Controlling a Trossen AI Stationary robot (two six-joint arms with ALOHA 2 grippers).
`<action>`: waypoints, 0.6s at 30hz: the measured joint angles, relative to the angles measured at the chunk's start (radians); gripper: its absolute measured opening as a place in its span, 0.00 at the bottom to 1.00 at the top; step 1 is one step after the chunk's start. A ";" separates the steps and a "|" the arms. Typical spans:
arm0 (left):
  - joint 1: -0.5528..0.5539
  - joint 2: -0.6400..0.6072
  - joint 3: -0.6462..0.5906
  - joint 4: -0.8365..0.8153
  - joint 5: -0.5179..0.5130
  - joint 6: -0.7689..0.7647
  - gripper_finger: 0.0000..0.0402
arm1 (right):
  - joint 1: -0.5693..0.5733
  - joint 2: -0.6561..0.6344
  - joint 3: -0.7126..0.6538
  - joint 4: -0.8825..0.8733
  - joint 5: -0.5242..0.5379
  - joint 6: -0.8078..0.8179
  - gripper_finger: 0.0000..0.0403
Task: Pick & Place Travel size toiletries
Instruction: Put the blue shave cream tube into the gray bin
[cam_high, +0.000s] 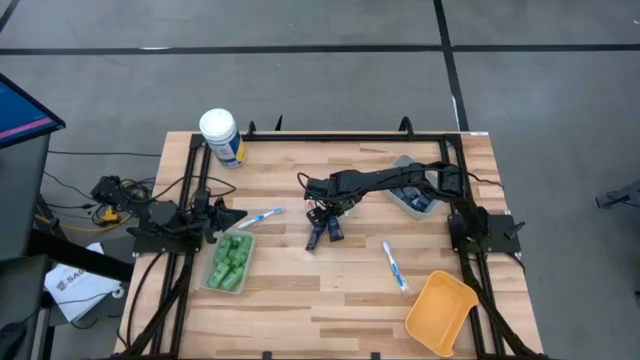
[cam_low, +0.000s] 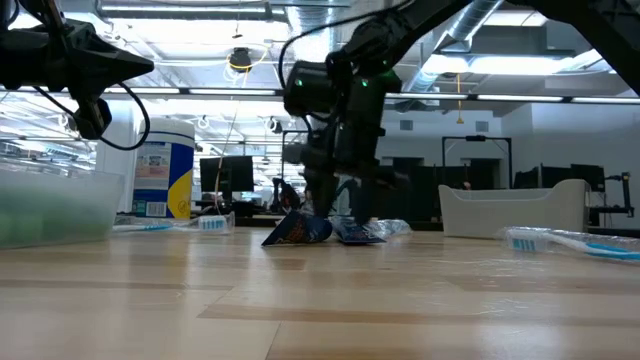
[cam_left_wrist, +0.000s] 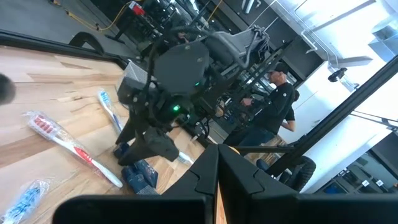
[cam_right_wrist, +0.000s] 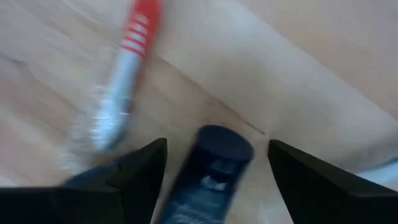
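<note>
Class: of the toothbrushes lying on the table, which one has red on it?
The red-and-white toothbrush beside the right gripper and the navy tube between its open jaws; the others, like the one near the orange bin, are blue and white.

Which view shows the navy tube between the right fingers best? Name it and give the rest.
The right wrist view: the navy tube lies on the wood between that gripper's open fingers, in the lower middle of the frame. The high view shows it small under the right gripper. The low view and left wrist view show it partly hidden by the arm.
</note>
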 joint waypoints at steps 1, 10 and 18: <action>0.000 0.000 0.000 0.000 0.000 0.000 0.00 | -0.001 0.000 -0.012 0.007 -0.008 0.000 0.68; 0.000 0.000 0.000 0.000 0.000 0.000 0.00 | -0.016 -0.004 -0.025 0.006 -0.019 0.017 0.47; 0.000 0.000 0.000 0.000 0.000 0.000 0.00 | -0.019 -0.007 -0.026 0.001 -0.033 -0.009 0.29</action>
